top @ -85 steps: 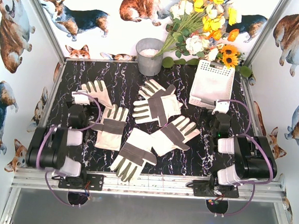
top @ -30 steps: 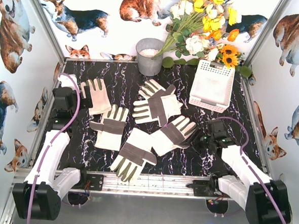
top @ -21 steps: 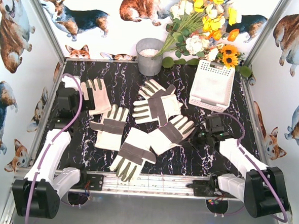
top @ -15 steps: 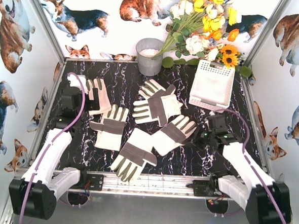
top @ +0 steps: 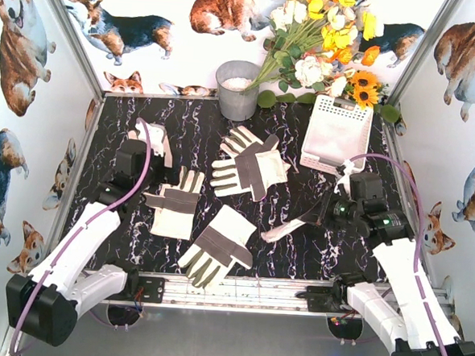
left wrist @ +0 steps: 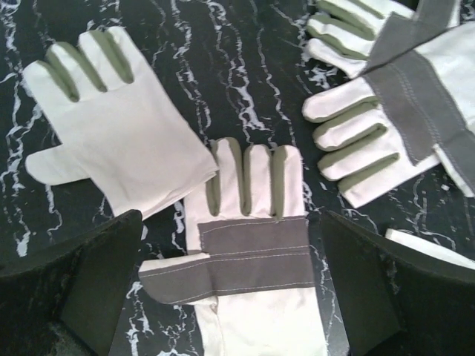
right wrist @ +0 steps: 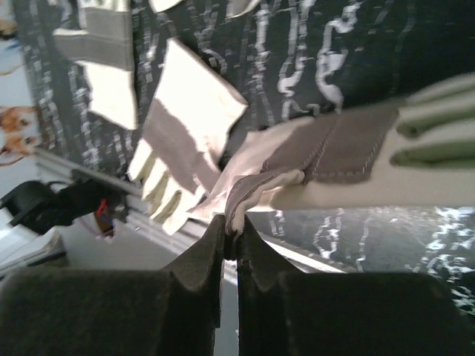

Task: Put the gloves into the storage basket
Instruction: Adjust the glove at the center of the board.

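Observation:
Several cream-white gloves with grey-brown patches lie on the black marbled table. My right gripper (top: 326,214) (right wrist: 236,248) is shut on the edge of one glove (top: 287,228) (right wrist: 334,163), which hangs over the table, middle right. The white perforated storage basket (top: 337,134) stands at the back right, beyond that gripper. My left gripper (top: 161,175) (left wrist: 230,237) hovers open over a banded glove (top: 174,202) (left wrist: 252,289), its fingers (left wrist: 82,289) wide on either side. A plain cream glove (left wrist: 119,141) lies to its upper left, mostly hidden under the left arm in the top view.
Two overlapping gloves (top: 250,163) (left wrist: 393,126) lie mid-table and another glove (top: 217,245) (right wrist: 185,148) lies near the front rail (top: 231,286). A grey metal bucket (top: 237,89) and a bunch of flowers (top: 322,46) stand at the back. Printed walls close in both sides.
My right gripper shut on the centre-right glove and raised it up and to the right. The left arm swung right, from the far-left glove toward the banded one.

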`<state>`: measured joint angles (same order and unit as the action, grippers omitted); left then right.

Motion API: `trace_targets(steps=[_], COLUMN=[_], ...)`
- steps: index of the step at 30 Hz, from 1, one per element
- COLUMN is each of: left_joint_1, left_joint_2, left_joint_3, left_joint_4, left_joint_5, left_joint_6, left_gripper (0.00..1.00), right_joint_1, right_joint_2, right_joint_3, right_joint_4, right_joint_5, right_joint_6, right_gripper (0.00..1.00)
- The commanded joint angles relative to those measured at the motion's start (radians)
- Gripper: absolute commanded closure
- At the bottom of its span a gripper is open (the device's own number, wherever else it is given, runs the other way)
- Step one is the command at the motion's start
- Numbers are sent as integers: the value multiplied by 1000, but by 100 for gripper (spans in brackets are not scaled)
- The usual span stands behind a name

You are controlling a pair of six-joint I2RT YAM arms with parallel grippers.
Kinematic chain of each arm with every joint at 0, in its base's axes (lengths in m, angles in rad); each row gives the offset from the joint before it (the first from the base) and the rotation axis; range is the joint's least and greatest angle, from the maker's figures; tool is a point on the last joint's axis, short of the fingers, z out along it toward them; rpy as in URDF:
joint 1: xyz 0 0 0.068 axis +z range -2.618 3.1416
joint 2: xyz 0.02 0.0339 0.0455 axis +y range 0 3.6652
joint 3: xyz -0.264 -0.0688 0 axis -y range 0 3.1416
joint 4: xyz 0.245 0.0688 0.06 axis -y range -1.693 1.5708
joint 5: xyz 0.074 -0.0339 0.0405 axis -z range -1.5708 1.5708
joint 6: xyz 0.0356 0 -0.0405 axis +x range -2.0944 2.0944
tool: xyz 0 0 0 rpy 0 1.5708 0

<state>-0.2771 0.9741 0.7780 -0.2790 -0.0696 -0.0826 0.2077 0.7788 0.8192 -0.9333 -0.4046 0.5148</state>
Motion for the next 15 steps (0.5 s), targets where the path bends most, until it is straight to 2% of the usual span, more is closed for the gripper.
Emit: trace_targets(steps=[1, 5, 9, 12, 15], left_joint_1=[-32, -90, -174, -276, -392], left_joint_2=[-28, -31, -70, -107, -128], left_joint_3=[3, 7, -56, -111, -146], left_joint_4=[36, 62, 124, 174, 179], left_joint_5=[69, 152, 210, 187, 94], left_joint_6=[-34, -88, -277, -421, -509], left_gripper=[1, 4, 6, 8, 9], right_joint_1=[2, 5, 16, 48, 111], right_joint_2=[5, 39, 72, 79, 65], right_joint_3=[120, 198, 184, 147, 103], right_joint_4=[14, -77, -196, -271, -282], right_joint_5=[-220, -292, -251, -56, 171], right_joint_6=[44, -3, -78, -87, -38], right_gripper=[100, 100, 100, 100, 100])
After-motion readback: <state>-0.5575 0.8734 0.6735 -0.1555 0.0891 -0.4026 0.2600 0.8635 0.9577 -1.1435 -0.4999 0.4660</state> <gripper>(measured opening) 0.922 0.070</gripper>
